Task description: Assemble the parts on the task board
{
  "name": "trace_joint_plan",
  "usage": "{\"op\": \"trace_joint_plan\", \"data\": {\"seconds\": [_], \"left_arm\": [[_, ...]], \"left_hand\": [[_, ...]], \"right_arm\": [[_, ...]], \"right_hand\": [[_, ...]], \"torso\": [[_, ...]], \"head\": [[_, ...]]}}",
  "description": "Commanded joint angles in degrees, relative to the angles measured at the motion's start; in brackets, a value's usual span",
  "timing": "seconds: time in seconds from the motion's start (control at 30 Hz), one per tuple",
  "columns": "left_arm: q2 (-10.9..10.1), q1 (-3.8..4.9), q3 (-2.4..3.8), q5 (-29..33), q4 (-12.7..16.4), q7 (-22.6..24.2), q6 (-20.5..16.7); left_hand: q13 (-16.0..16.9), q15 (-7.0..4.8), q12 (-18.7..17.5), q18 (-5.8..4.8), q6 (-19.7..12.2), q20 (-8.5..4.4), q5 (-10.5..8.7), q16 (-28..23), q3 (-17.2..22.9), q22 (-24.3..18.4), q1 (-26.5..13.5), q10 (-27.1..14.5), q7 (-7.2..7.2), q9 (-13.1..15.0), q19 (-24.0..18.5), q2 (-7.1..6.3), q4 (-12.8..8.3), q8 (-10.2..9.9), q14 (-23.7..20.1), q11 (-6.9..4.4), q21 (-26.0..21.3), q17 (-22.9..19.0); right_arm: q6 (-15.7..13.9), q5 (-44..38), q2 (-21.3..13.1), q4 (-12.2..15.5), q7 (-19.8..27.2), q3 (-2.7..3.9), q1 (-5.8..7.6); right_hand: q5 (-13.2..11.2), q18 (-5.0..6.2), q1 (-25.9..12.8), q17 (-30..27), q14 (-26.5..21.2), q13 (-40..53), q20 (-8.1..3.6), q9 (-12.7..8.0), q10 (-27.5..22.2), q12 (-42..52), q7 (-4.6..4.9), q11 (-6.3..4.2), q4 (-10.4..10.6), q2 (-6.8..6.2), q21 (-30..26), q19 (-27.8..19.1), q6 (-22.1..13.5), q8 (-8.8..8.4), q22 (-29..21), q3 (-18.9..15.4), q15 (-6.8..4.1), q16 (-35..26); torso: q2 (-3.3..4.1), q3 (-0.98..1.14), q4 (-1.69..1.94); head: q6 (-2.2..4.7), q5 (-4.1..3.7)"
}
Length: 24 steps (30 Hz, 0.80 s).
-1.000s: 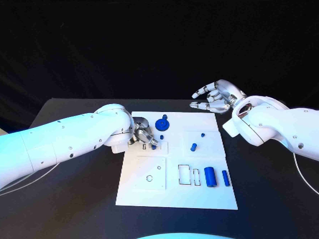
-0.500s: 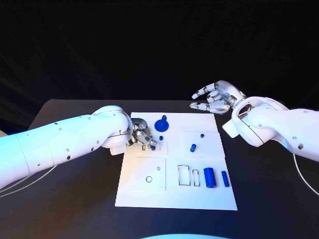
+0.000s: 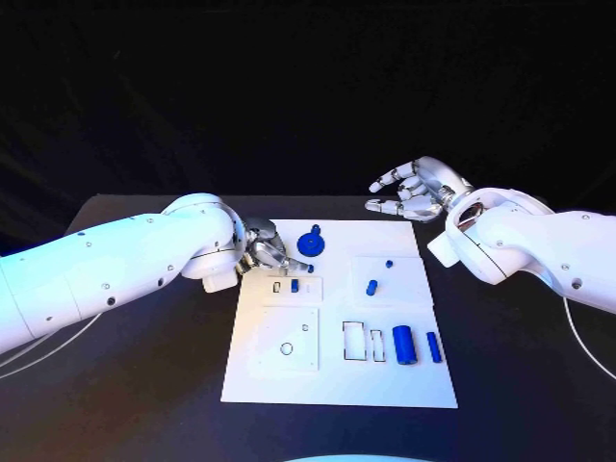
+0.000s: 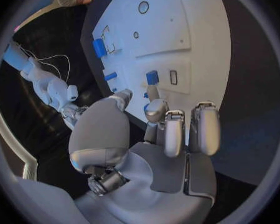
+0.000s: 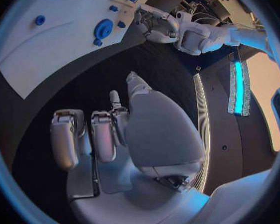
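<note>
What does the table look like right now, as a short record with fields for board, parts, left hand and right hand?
board: white task board lying flat on the black table
parts: round blue part near the far edge; small blue piece; blue cylinder near the right side
left hand: left hand at the board's far left edge, holding nothing visible
right hand: right hand raised beyond the far edge, fingers apart, empty

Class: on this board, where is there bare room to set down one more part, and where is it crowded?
Bare: the board's near strip, below the rectangular slots. Crowded: the far left corner, where the left hand hangs beside the blue disc and small part.
</note>
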Motion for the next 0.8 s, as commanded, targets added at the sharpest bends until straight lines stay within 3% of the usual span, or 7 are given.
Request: {"op": "trace_joint_plan", "data": {"seconds": [0.03,0.27,0.33,0.43,0.63,0.8], "left_arm": [[-0.5,1.02,0.55,0.2,0.5,-0.6,0.6],[-1.4,3.53,1.84,0.9,-0.5,-1.1,2.3],[-1.1,4.09,2.0,0.6,-1.8,-1.1,2.7],[-0.1,4.61,2.12,-0.5,-4.6,-0.8,3.1],[2.5,4.81,1.98,-1.4,-9.9,0.5,2.9],[4.9,4.42,1.3,-2.0,-14.0,1.1,3.7]], "left_hand": [[-0.5,-0.26,-0.4,-0.75,-0.5,-0.04,-0.19,0.4,-0.3,0.9,0.4,-0.4,0.03,0.1,0.2,0.28,0.0,-0.1,6.0,0.06,-0.1,15.1],[-2.5,0.38,-1.7,-0.38,-2.6,0.45,0.34,0.0,-1.4,-0.8,2.4,-2.4,0.93,-0.2,-1.1,0.83,0.0,-1.1,5.7,0.83,-0.9,14.5],[-3.0,1.11,-1.9,-0.33,-5.0,1.01,0.66,0.0,-1.6,-1.1,3.9,-3.1,2.04,-1.5,-1.3,1.64,0.1,-3.6,5.7,1.77,-1.1,14.4],[-3.0,1.84,-1.8,-0.32,-5.3,1.72,0.8,0.0,-1.4,-1.0,5.2,-3.5,2.85,-3.2,-1.3,2.63,0.0,-5.9,5.7,2.51,-1.1,14.4],[-3.6,2.07,-2.2,-0.26,-5.2,1.95,0.74,-0.1,-1.4,-1.2,5.6,-4.0,3.12,-3.8,-1.5,2.64,0.1,-6.8,5.6,2.75,-1.2,14.2],[-4.6,2.24,-2.9,-0.19,-5.3,2.09,0.65,-0.2,-1.5,-1.5,5.7,-4.8,3.31,-4.2,-1.7,2.65,0.1,-7.3,5.6,2.93,-1.4,14.1]], "right_arm": [[-0.1,-0.3,0.0,0.0,0.8,0.01,-0.04],[-0.1,-0.3,0.0,-0.2,0.8,0.01,-0.04],[-0.1,-0.3,0.0,-0.3,0.8,0.01,-0.04],[-0.1,-0.2,0.0,-0.3,0.7,0.01,-0.04],[-0.1,-0.2,0.1,-0.3,0.8,0.01,-0.03],[0.0,-0.2,0.1,-0.2,0.8,0.01,-0.03]], "right_hand": [[-0.3,0.4,0.0,9.1,4.4,6.4,0.03,-0.1,-0.3,-0.3,0.02,-0.02,0.2,-0.13,-0.2,3.9,-0.5,0.3,12.0,-0.1,0.18,-0.4],[-0.3,0.4,0.0,9.1,4.4,6.4,0.03,-0.1,-0.3,-0.3,0.02,-0.02,0.2,-0.13,-0.2,3.9,-0.5,0.3,12.0,-0.1,0.18,-0.4],[-0.3,0.38,-0.1,9.1,4.4,6.5,0.03,-0.1,-0.3,-0.3,0.02,-0.03,0.3,-0.08,-0.2,3.9,-0.5,0.33,12.0,-0.1,0.18,-0.3],[-0.3,0.38,-0.1,9.1,4.4,6.5,0.03,-0.1,-0.3,-0.3,0.02,-0.03,0.3,-0.08,-0.2,3.9,-0.5,0.33,12.0,-0.1,0.18,-0.3],[-0.3,0.39,-0.2,9.2,4.5,6.5,0.03,-0.1,-0.3,-0.3,0.02,-0.03,0.3,-0.06,-0.2,3.9,-0.5,0.34,12.0,-0.1,0.18,-0.3],[-0.3,0.39,-0.2,9.2,4.5,6.5,0.03,-0.1,-0.3,-0.3,0.02,-0.03,0.3,-0.06,-0.2,3.9,-0.5,0.34,12.0,-0.1,0.18,-0.3]], "torso": [[0.03,0.04,0.01],[0.07,0.05,0.1],[0.09,0.0,0.0],[0.11,0.02,0.0],[0.35,-0.2,-0.08],[0.42,-0.19,-0.15]], "head": [[0.18,0.08],[0.49,0.27],[0.62,0.52],[0.73,0.55],[0.91,0.6],[0.9,0.88]]}}
